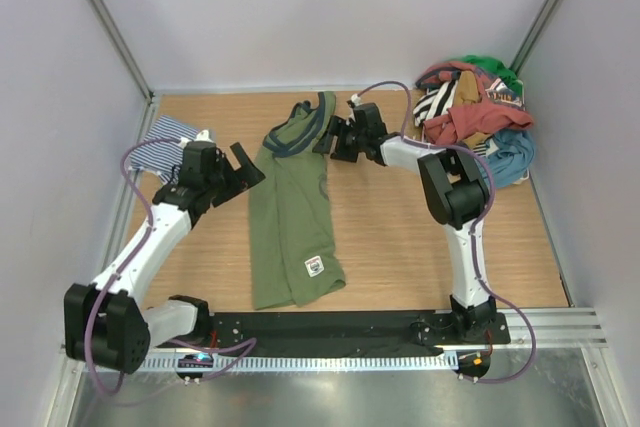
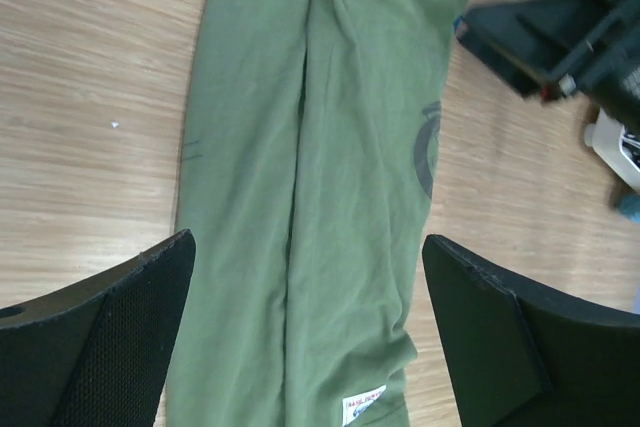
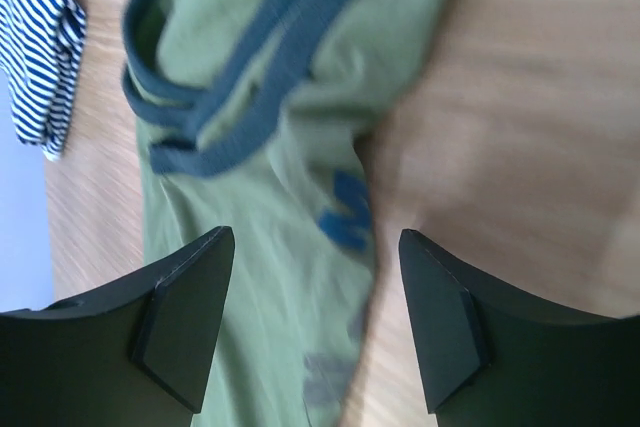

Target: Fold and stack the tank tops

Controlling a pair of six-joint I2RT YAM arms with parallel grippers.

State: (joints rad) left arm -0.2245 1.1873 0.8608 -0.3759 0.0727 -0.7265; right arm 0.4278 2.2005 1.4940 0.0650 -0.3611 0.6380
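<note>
The olive green tank top lies on the wooden table, folded lengthwise into a long strip, with its navy-trimmed neck end at the far side. The navy-and-white striped tank top lies folded at the far left. My left gripper hovers open just left of the green top's upper half; in its wrist view the green cloth lies below the open left gripper. My right gripper is open at the neck end, over the green cloth and its navy straps. Neither holds anything.
A heap of mixed clothes fills the back right corner. White walls close in the table on three sides. The striped top shows at the left edge of the right wrist view. The right gripper's body appears top right in the left wrist view.
</note>
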